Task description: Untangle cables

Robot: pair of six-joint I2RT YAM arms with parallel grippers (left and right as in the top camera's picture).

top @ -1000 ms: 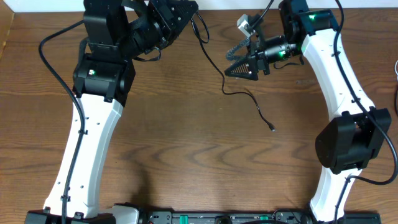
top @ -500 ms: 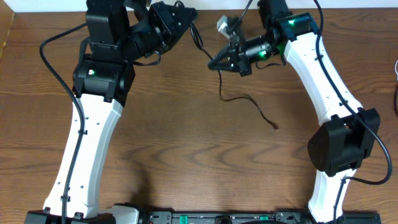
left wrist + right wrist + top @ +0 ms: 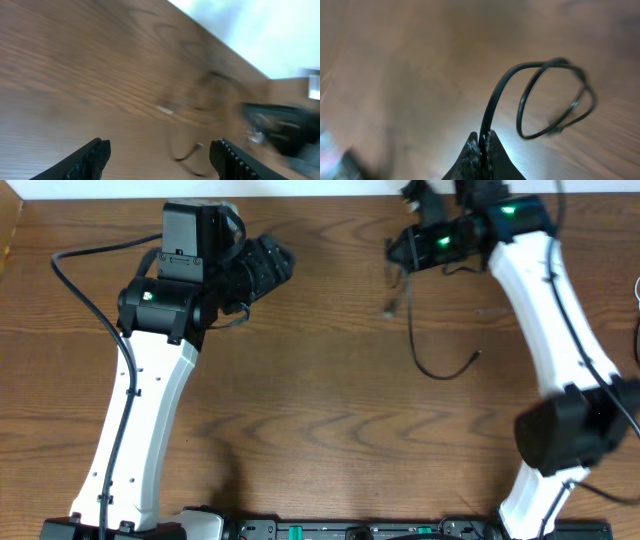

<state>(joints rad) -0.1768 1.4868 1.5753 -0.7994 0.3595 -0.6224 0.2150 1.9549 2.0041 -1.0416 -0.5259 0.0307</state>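
Observation:
In the right wrist view my right gripper (image 3: 485,139) is shut on a thin black cable (image 3: 492,110), which rises from the jaws and curls into a loop at the right. Overhead, the right gripper (image 3: 400,248) sits near the table's back edge. The black cable (image 3: 410,320) hangs down from it and curves to a free plug end (image 3: 480,353) on the wood. My left gripper (image 3: 160,156) stands open with nothing between its fingers; the blurred cable (image 3: 182,155) lies on the table beyond them. Overhead, the left gripper (image 3: 272,265) is well left of the cable. No white cable shows.
The brown wooden table (image 3: 300,420) fills the view, with its back edge just behind both grippers. The white arm links (image 3: 150,400) stand at left and right. Thin cords (image 3: 637,320) show at the right edge.
My right gripper shut on the black cable and carried it back and to the right. My left gripper opened, let the cable go and drew back leftward.

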